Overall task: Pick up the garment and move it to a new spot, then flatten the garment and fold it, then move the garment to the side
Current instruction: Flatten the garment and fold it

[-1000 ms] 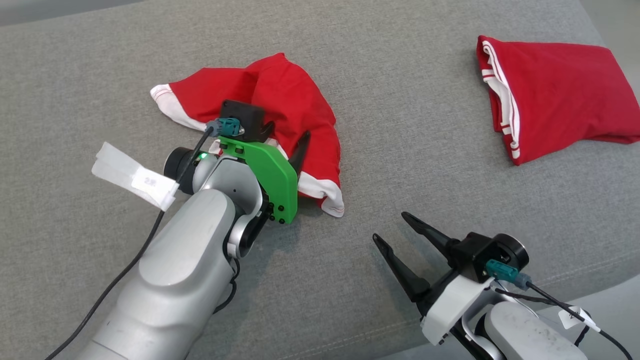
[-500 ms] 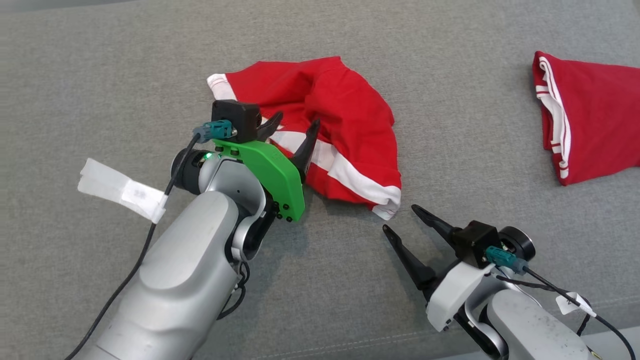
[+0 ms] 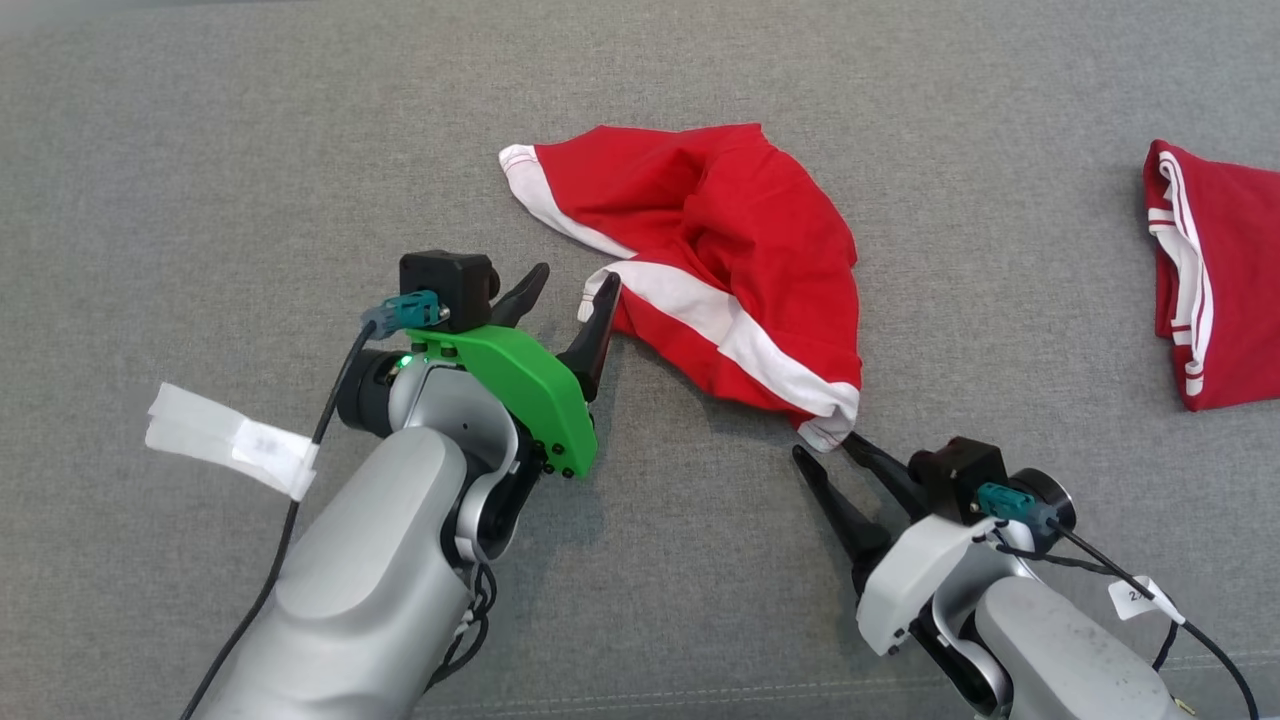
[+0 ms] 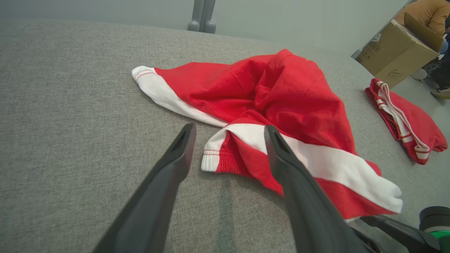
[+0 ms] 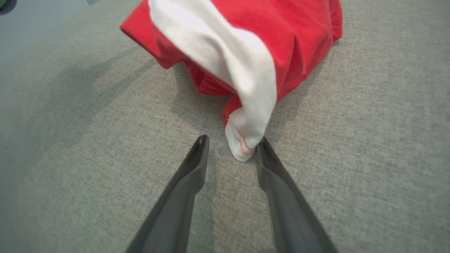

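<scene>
The left tool point(image 3: 576, 275) stands wide open, its tips on either side of a white-banded hem of the crumpled red garment point(image 3: 760, 230), which lies on the grey fabric surface point(image 3: 200, 150) just ahead of both tools. The right tool point(image 3: 824, 447) is narrower but not clamped; the garment's white corner sits between its tips and touches one finger. The tape tag point(image 3: 230, 440) behind the left tool, the paper tag point(image 3: 1140, 598) behind the right and the print on the cardboard box point(image 4: 397, 52) are too blurred to read.
</scene>
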{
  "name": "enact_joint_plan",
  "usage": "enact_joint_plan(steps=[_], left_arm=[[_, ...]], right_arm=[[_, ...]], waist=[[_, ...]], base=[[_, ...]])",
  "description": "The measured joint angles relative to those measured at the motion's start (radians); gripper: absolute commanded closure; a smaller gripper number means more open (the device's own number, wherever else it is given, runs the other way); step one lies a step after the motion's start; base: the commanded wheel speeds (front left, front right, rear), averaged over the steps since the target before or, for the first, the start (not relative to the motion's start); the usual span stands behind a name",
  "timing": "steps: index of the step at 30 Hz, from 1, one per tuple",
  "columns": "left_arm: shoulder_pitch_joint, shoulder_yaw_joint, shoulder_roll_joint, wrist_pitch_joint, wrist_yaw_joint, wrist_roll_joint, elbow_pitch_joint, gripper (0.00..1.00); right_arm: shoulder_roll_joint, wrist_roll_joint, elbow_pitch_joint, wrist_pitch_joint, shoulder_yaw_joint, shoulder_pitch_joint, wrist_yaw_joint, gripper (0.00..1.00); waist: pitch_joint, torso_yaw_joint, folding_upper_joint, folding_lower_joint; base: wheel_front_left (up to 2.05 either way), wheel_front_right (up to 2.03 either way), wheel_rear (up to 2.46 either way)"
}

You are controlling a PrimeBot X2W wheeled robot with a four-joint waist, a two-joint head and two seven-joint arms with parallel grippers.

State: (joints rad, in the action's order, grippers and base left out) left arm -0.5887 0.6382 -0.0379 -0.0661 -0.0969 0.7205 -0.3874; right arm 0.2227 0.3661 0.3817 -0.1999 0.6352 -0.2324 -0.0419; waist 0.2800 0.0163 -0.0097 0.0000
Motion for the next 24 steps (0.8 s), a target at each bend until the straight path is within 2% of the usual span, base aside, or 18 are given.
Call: enact_joint_plan(steps=[1,3,4,5,11,16,17,20,24], left_arm=[[0.006,-0.002,0.0,0.001,0.0,0.005,-0.004,0.0],[0.02,-0.012,0.0,0.001,0.0,0.019,-0.015,0.0],[0.028,-0.017,-0.001,0.001,0.0,0.024,-0.021,0.0],[0.035,-0.022,-0.005,0.001,0.0,0.025,-0.025,0.0],[0.042,-0.031,-0.022,0.004,0.0,0.028,-0.056,0.0],[0.047,-0.029,-0.029,0.007,0.0,0.028,-0.058,0.0],[0.047,-0.029,-0.029,0.007,0.0,0.028,-0.058,0.0],[0.053,-0.022,-0.028,0.007,0.001,0.028,-0.06,0.0],[0.061,-0.005,-0.029,0.007,0.014,0.028,-0.072,0.0]], right_arm=[[-0.005,0.003,0.006,0.0,0.0,-0.006,0.0,0.56],[-0.006,0.004,0.017,0.0,-0.006,-0.016,0.0,0.86],[-0.005,0.005,0.022,0.0,-0.009,-0.022,0.0,0.96],[-0.004,0.005,0.026,0.0,-0.009,-0.029,-0.002,1.0],[0.017,0.003,0.027,-0.002,-0.025,-0.068,-0.003,1.0],[0.136,-0.038,0.005,-0.002,-0.061,-0.101,0.001,1.0],[0.136,-0.038,0.005,-0.002,-0.061,-0.101,0.001,1.0],[0.212,-0.079,-0.011,-0.002,-0.069,-0.121,0.0,1.0],[0.265,-0.103,-0.024,0.013,-0.069,-0.13,-0.002,1.0]], waist=[[-0.001,0.001,0.0,0.0],[-0.002,0.001,0.0,0.0],[-0.002,0.001,0.0,0.0],[-0.002,-0.001,0.0,0.0],[-0.004,-0.023,0.0,0.0],[-0.007,-0.049,0.0,0.0],[-0.007,-0.049,0.0,0.0],[-0.01,-0.065,0.0,0.0],[-0.014,-0.086,0.0,0.0]], base=[[0.0,0.0,0.0],[0.0,0.0,0.0],[0.0,0.0,0.0],[0.0,0.0,0.0],[0.0,0.0,0.0],[0.0,0.0,0.0],[0.0,0.0,0.0],[0.0,0.0,0.0],[0.0,0.0,0.0]])
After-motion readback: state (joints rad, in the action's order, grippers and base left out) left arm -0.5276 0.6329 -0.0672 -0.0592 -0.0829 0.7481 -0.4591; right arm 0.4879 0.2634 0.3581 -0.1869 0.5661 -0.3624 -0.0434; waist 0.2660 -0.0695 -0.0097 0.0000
